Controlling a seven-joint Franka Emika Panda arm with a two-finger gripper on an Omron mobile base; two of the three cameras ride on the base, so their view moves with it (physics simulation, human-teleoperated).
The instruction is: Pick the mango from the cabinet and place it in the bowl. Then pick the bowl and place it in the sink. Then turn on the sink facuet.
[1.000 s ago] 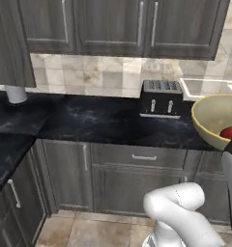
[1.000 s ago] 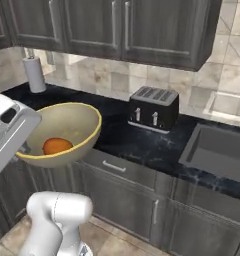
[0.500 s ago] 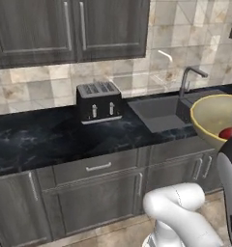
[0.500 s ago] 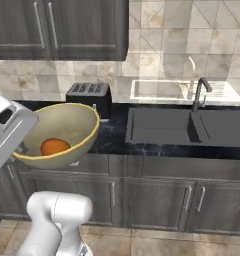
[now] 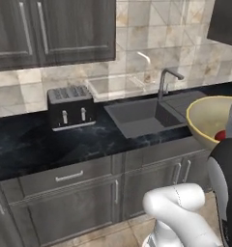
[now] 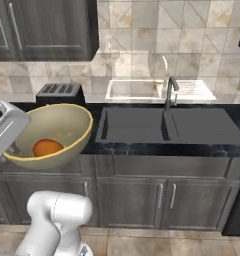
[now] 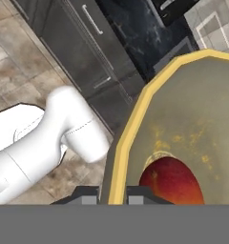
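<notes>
Bowl (image 6: 54,135): pale yellow-tan, held up in the air in front of the lower cabinets, clear of the black counter (image 5: 45,144). It tips a little toward the arm.

Mango (image 6: 47,147): orange-red, lying on the bottom of the bowl, near the wall closest to the arm; in the left base view just a red sliver (image 5: 220,135) shows past the arm.

Gripper (image 7: 112,194): jaws clenched on the bowl's rim, one dark fingertip (image 7: 88,195) outside the wall and the other inside, as far as the hand view lets me judge.

Sink (image 6: 164,125): dark basin set in the counter, to the right of the raised bowl and apart from it.

Sink facuet (image 6: 170,91): upright behind the basin, spout bent forward.

Toaster (image 5: 69,107): black, on the counter left of the sink.

Wall cabinets (image 5: 50,29): dark, doors closed.
</notes>
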